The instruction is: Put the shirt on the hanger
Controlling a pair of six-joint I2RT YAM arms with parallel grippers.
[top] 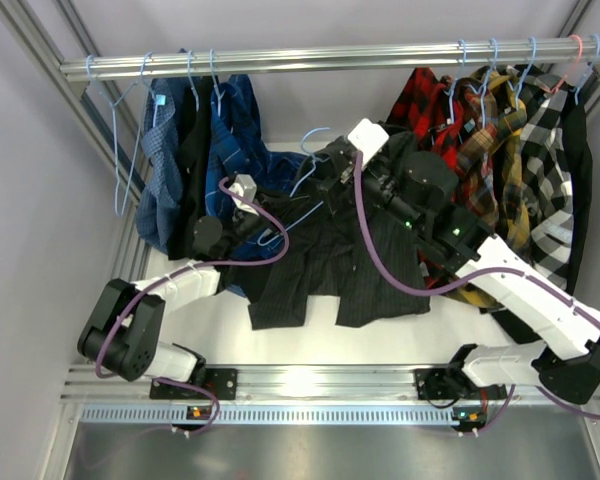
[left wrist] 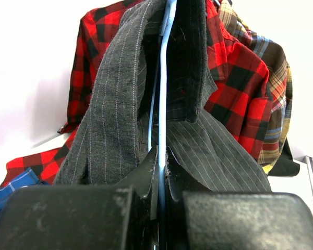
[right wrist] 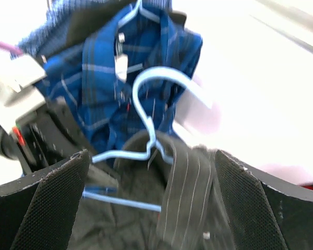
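The dark pinstriped shirt point(top: 325, 265) lies spread on the table, its collar end lifted toward the rail. The light-blue wire hanger point(top: 298, 188) sits at that collar, with its hook point(right wrist: 155, 86) rising above the fabric. My left gripper point(left wrist: 162, 152) is shut on the hanger wire point(left wrist: 163, 94), and the shirt point(left wrist: 112, 109) drapes over both sides of the wire. In the top view the left gripper point(top: 264, 216) is left of the hanger. My right gripper point(right wrist: 151, 155) stands open around the shirt collar point(right wrist: 190, 182) just below the hook. From above the right gripper point(top: 330, 178) is at the collar.
A metal rail point(top: 330, 55) runs across the back. A blue checked shirt point(top: 242, 130) and an empty hanger point(top: 125, 130) hang at its left. Red plaid point(top: 430, 100), yellow plaid point(top: 505, 150) and black-and-white shirts point(top: 548, 150) hang at its right, close behind the right arm.
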